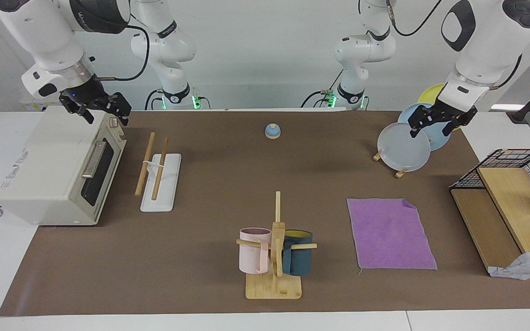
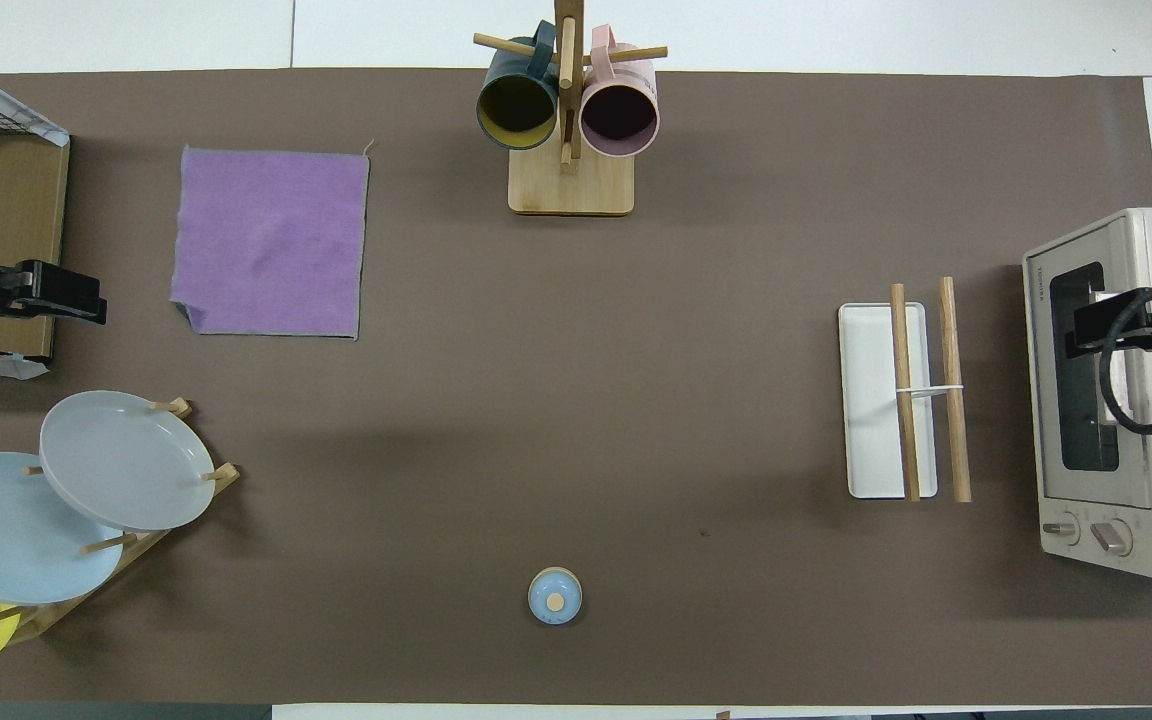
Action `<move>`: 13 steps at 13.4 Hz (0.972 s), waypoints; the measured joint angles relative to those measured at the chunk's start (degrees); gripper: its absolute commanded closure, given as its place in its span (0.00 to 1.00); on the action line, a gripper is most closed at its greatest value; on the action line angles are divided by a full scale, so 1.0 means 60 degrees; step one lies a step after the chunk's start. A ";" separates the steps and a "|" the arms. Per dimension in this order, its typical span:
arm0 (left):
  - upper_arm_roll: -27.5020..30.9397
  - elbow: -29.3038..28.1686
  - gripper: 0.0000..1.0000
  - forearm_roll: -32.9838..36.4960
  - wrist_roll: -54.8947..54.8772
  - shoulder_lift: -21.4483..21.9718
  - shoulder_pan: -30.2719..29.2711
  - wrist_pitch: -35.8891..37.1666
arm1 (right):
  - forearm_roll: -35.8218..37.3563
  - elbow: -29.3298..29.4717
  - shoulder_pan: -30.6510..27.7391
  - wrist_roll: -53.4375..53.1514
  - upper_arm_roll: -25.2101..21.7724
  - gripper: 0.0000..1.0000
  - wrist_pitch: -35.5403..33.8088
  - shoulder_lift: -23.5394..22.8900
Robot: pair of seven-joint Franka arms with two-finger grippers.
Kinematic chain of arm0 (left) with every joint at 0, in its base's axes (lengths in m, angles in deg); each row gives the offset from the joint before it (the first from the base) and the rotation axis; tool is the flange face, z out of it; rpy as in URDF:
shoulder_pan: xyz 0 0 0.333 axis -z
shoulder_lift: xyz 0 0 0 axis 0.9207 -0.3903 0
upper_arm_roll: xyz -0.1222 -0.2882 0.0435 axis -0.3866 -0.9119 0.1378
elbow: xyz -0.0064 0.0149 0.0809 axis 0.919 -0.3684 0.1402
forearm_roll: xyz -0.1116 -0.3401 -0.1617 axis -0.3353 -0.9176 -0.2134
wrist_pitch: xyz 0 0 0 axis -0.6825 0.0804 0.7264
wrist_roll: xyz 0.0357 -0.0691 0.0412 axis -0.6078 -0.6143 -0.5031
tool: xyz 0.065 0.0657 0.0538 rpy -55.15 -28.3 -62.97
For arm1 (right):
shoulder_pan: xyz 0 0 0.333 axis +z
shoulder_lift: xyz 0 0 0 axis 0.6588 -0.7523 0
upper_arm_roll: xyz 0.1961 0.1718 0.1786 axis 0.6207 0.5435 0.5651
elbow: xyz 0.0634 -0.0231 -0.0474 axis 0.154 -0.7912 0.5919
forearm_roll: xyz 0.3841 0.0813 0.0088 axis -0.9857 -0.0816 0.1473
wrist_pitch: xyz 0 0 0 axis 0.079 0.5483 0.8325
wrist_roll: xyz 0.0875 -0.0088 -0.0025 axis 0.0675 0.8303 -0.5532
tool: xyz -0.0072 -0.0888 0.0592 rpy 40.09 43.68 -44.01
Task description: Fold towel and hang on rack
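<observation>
Towel flat on the counter, purple face up, one corner turned over showing grey. Rack well apart at 3 o'clock from it: two wooden rods over a white base, just beside the toaster oven. Mug tree at 12 o'clock of the counter, teal and pink mugs hung. Small blue bell at 6 o'clock. Plate stand at 7 o'clock of the towel. Left gripper over the wooden shelf; right gripper over the oven.

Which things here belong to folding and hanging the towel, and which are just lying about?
Belong: towel, rack.
Lying about: mug tree, plate stand, toaster oven, bell, wooden shelf.
</observation>
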 measured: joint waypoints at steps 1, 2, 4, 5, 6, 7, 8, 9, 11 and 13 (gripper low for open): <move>-0.0005 0.0000 0.00 0.0000 -0.0013 0.0000 0.0004 0.0000 | 0.0000 0.0000 0.0000 0.0000 0.0001 0.00 0.0000 0.0000; -0.0028 0.0000 0.00 0.0000 -0.0025 0.0000 0.0015 0.0000 | 0.0000 0.0000 0.0000 0.0000 0.0001 0.00 0.0000 0.0000; -0.0071 0.0000 0.00 0.0000 -0.0026 0.0000 0.0023 0.0000 | 0.0000 0.0000 0.0000 0.0000 0.0001 0.00 0.0000 0.0000; -0.0068 0.0000 0.00 0.0000 -0.0026 0.0000 0.0020 0.0003 | 0.0000 0.0000 0.0000 0.0000 0.0001 0.00 0.0000 0.0000; -0.0058 0.0000 0.00 0.0000 -0.0026 0.0000 0.0010 0.0008 | 0.0000 0.0000 0.0000 0.0000 0.0001 0.00 0.0000 0.0000; -0.0036 -0.0001 0.00 0.0000 -0.0026 0.0000 0.0002 0.0015 | 0.0000 0.0000 0.0000 0.0000 0.0001 0.00 0.0000 0.0000; -0.0018 -0.0002 0.00 0.0000 -0.0025 0.0001 -0.0001 0.0038 | 0.0000 0.0000 0.0000 0.0000 0.0001 0.00 0.0000 0.0000; -0.0014 -0.0025 0.00 0.0000 0.0009 0.0007 -0.0001 0.0052 | 0.0000 0.0000 0.0000 0.0000 0.0001 0.00 0.0000 0.0000; 0.0000 -0.0293 0.00 0.0000 0.0041 0.0046 -0.0009 -0.0164 | 0.0000 0.0000 0.0000 0.0000 0.0001 0.00 0.0000 0.0000; 0.0020 -0.0916 0.00 0.0000 0.0041 0.0054 -0.0099 -0.1081 | 0.0000 -0.0001 0.0001 0.0000 0.0001 0.00 -0.0068 0.0000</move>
